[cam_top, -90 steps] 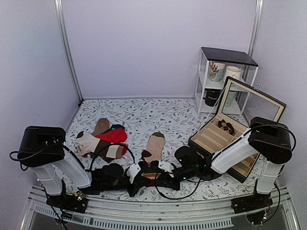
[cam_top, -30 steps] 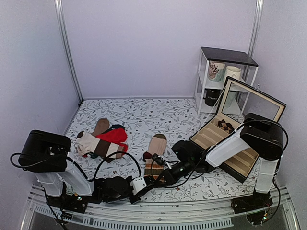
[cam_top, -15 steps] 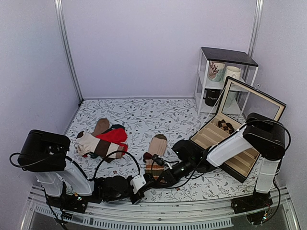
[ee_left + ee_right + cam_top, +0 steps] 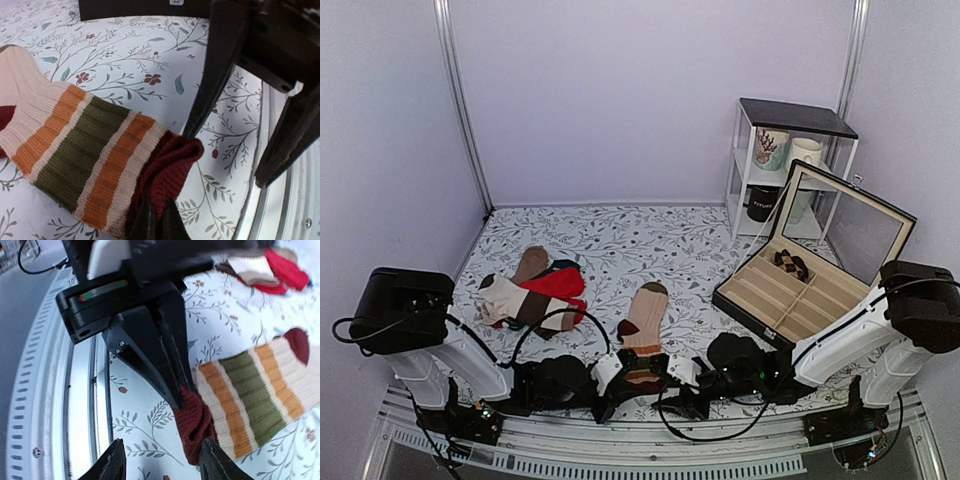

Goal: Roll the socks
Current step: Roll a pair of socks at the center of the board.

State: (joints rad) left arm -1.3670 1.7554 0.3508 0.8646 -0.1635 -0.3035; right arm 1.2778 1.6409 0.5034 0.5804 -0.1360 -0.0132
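Though indistinct, perhaps two socks [image 4: 85, 150] in left pincer [image 4: 157, 221].

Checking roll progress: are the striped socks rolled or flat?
Flat: the socks lie stretched out, only the cuff bunched in the left gripper.

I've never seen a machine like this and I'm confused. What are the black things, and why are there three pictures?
The black things are a robot's two arms, fixed at the edge of a flowery table. One picture looks down from above. The other two come from a small camera on each wrist. The left gripper is pinched shut on the dark red cuff of the striped socks. The right gripper is open, close by. A pile of other socks, a box with compartments and a shelf are there too.
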